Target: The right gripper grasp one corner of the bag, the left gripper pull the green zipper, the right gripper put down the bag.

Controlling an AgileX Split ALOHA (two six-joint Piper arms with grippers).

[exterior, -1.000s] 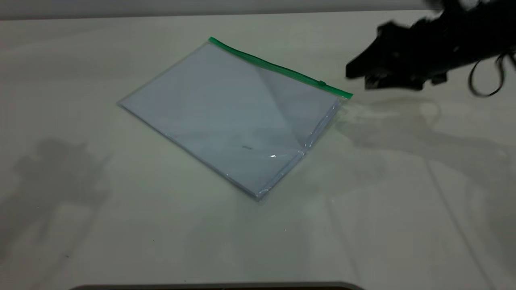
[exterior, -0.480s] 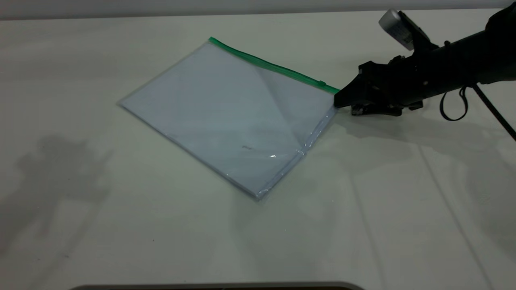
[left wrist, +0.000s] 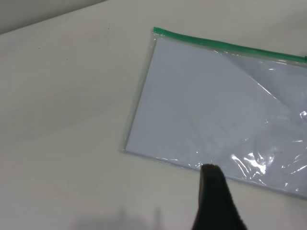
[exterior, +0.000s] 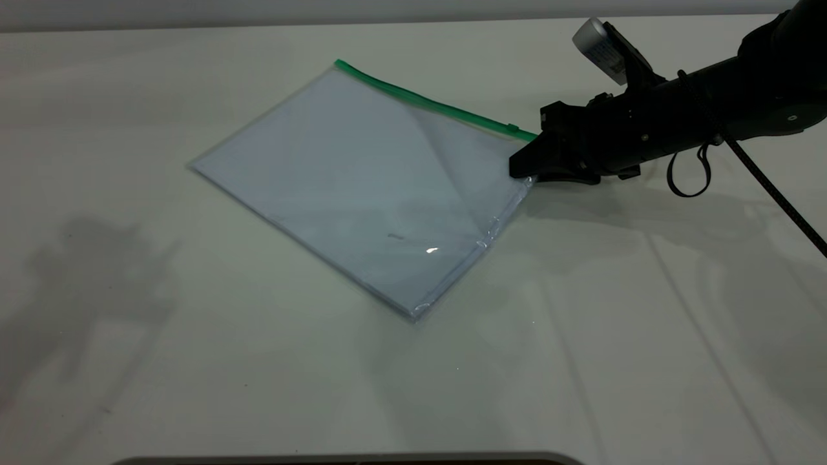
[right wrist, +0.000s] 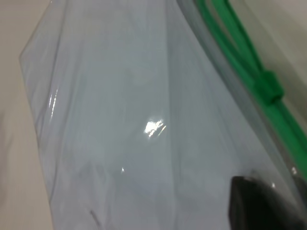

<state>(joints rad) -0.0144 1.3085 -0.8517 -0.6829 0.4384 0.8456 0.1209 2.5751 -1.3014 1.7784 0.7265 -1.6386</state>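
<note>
Wide pale table (exterior: 614, 336), bare to the left, near and right of the bag (exterior: 362, 187), lying flat at centre. Right gripper (exterior: 524, 166) over the bag's right corner, fingers closing on that corner. Green zipper (exterior: 426, 102) along the far edge, slider (exterior: 513, 128) beside the gripper. Left gripper (left wrist: 217, 201) off the bag's edge; finger spread impossible to tell.

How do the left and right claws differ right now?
The right claw sits at the bag's corner by the green zipper; the left claw hangs off the bag's opposite edge. The right claw shows in the exterior view; the left claw appears only in its wrist view. Both are black.
</note>
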